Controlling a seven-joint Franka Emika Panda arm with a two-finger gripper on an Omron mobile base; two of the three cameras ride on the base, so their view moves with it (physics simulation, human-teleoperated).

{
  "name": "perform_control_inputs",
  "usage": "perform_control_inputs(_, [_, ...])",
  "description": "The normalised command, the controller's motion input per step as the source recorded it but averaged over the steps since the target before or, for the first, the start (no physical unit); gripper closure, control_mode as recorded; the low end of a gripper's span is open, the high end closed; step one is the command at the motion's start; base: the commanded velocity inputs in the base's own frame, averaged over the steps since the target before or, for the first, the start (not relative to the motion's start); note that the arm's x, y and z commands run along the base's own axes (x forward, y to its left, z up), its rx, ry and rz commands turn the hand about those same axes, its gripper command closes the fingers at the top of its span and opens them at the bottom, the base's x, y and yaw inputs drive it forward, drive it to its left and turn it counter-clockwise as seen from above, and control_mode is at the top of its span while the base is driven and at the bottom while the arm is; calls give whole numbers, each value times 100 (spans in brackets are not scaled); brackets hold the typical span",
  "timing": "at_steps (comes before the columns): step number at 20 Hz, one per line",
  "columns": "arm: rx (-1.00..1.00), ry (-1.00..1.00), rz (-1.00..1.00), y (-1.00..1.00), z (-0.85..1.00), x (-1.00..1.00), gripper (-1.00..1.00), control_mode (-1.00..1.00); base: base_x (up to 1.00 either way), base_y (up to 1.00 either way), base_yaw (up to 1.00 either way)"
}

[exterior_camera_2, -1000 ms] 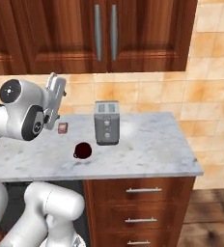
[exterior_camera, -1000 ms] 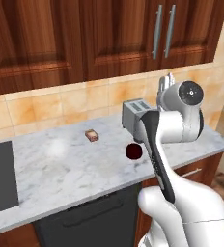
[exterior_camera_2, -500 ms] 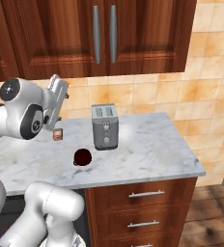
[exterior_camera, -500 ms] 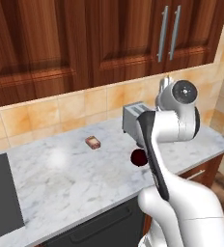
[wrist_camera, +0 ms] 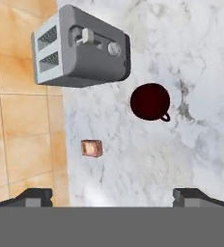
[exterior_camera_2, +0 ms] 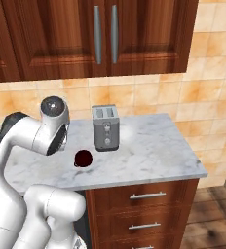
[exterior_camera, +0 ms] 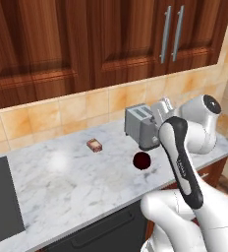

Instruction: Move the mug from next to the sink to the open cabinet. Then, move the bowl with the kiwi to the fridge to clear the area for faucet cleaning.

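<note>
End effector (wrist_camera: 112,195) wide open, empty, high above mug (wrist_camera: 150,102)

1. Marble counter (wrist_camera: 147,164): open surface on all sides of the mug (wrist_camera: 150,102), directly ahead of the hand.
2. Toaster (wrist_camera: 80,47): tallest obstacle, just beside the mug, on its wall side.
3. Small tan-brown block (wrist_camera: 91,148): low, apart from the mug, nearer the fingertips (wrist_camera: 36,197).
4. Closed wall cabinets (exterior_camera: 111,44): overhang the counter's back, limiting headroom there.
</note>
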Motion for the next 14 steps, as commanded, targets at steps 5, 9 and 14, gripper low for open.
perform_control_inputs(5, [-15,-2,79,9,-81,1,-100,-100,0,0,0])
perform_control_inputs(9, [-40,-12,54,52,-77,3,-100,-100,0,0,0])
perform_control_inputs(14, [-30,-5,21,22,-41,5,-100,-100,0,0,0])
